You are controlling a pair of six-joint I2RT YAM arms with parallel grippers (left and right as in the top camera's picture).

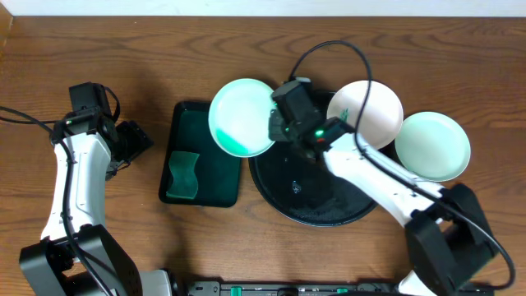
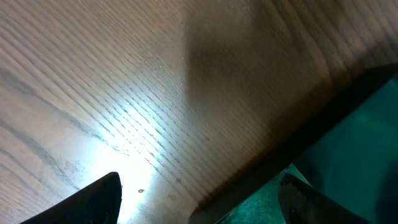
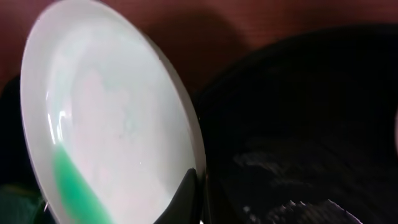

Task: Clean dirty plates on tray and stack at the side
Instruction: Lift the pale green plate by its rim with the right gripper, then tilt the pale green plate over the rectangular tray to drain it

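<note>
My right gripper [image 1: 274, 123] is shut on the rim of a mint-green plate [image 1: 240, 116], holding it tilted above the gap between the round black tray [image 1: 279, 193] and the small rectangular tray. A green patch shows at the plate's lower edge [image 3: 74, 190]. The right wrist view shows the plate [image 3: 112, 124], my finger pinching its rim [image 3: 198, 186], and the black tray [image 3: 298, 112]. A white plate [image 1: 366, 111] lies on the tray's far right rim. Another mint-green plate [image 1: 433, 145] lies on the table to the right. My left gripper [image 1: 131, 144] is open and empty over the wood, left of the rectangular tray.
A dark rectangular tray [image 1: 215, 185] with a green sponge [image 1: 184, 175] sits left of the round tray; its edge shows in the left wrist view [image 2: 323, 124]. A black cable [image 1: 345, 49] arcs over the back of the table.
</note>
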